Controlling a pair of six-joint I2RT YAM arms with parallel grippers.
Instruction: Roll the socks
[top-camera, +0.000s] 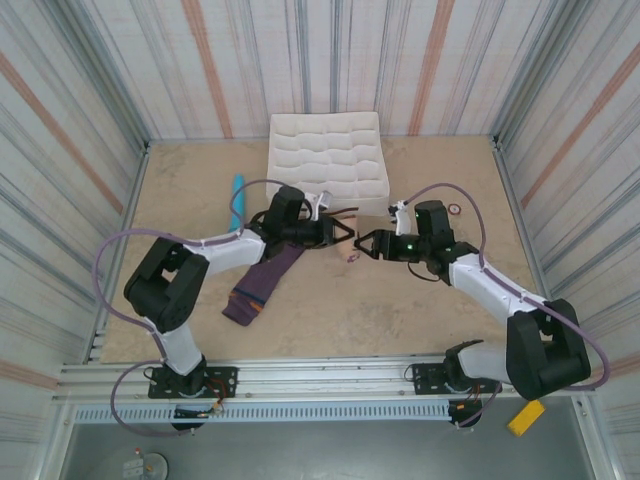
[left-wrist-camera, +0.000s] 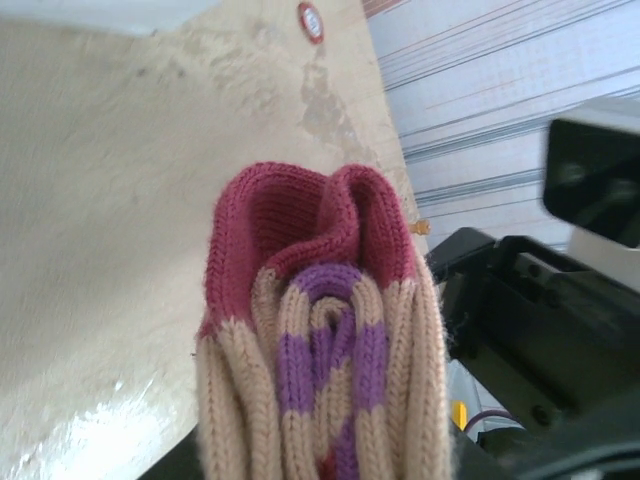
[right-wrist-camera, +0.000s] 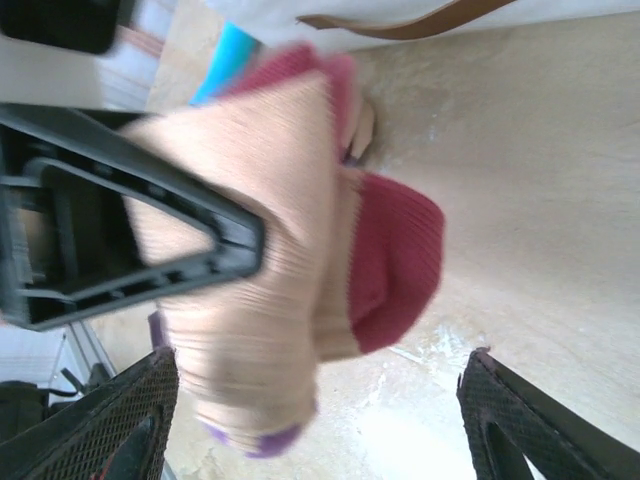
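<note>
The left fingers (top-camera: 340, 235) clamp the half-rolled beige knit sock with maroon cuff (top-camera: 349, 250) well above the counter (top-camera: 400, 310), while the right fingers (top-camera: 366, 243) stand open beside it. With only 1 grip holding, the roll could spring loose.

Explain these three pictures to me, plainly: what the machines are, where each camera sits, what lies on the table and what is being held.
Two robot arms are bolted at the near edge of a beige table. The overhead picture looks down from behind them. The other two come from cameras on each wrist.

The left tool is clamped on a bunched beige sock with maroon ends, lifted off the table. Purple bands show in its folds. The right tool faces it, fingers spread wide and gripping nothing.

On the table lie a dark purple sock, a light-blue cylinder, a white quilted pad and a small ring.
</note>
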